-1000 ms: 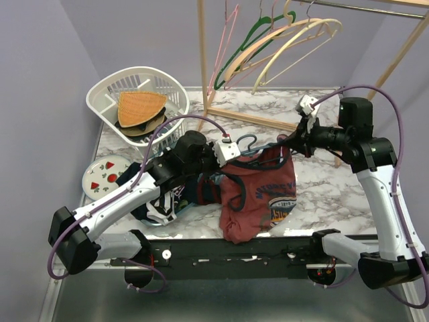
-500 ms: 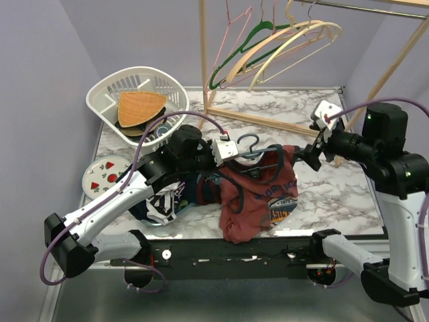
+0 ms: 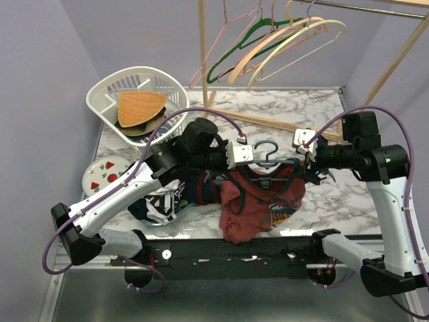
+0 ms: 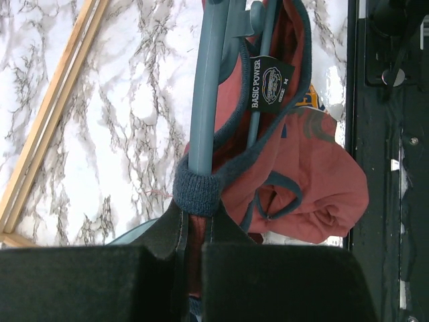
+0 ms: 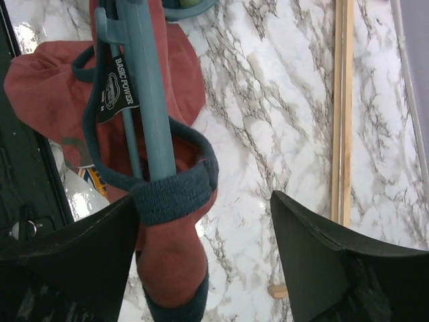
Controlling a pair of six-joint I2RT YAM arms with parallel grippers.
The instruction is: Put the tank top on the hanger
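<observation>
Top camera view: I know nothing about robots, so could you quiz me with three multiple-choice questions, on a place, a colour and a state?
1. Where on the table is the white basket? A near right corner; B far left corner; C middle.
2. What colour is the hanger inside the tank top? A green; B cream; C slate blue.
3. How are the right arm's fingers? A open; B shut on the tank top; C shut on the basket.
Answers: 1 B, it sits at the back left. 2 C, its blue arm runs through the neckline. 3 A, they stand wide apart in the wrist view.
</observation>
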